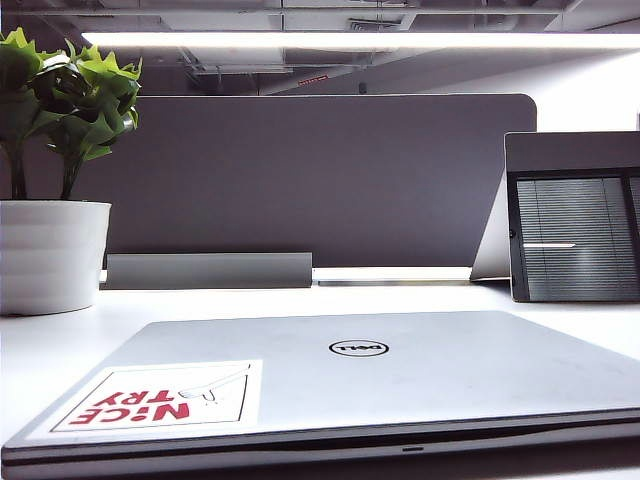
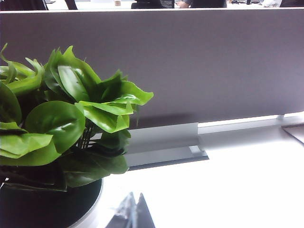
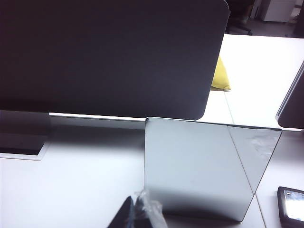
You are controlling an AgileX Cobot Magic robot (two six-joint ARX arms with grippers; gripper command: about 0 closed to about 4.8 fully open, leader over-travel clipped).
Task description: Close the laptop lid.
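The wide silver laptop lid (image 1: 330,375), with its round Dell logo and a red "NICE TRY" sticker (image 1: 160,398) near one corner, lies flat on its base on the white desk (image 1: 60,335), showing only a thin dark seam along the front edge. I judge the closing done; it rests shut because nothing props it up.

Neither of my arms shows in the exterior view. My left jaws (image 2: 130,213) appear only as dark tips with a clear wrap at the edge of my left wrist view, raised off the desk and touching nothing. They are together. Just beside them stands a leafy green plant (image 2: 71,123) in a round white pot (image 1: 50,255), and beyond them runs the grey fabric partition (image 2: 199,61) with its metal foot on the desk.

My right jaws (image 3: 137,213) likewise show only dark wrapped tips, gripping nothing; they are shut. Just ahead of them stands an upright silver panel (image 3: 194,166), its mirror-like front reflecting window blinds. The laptop is out of both wrist views, so both jaws look pulled clear of it.
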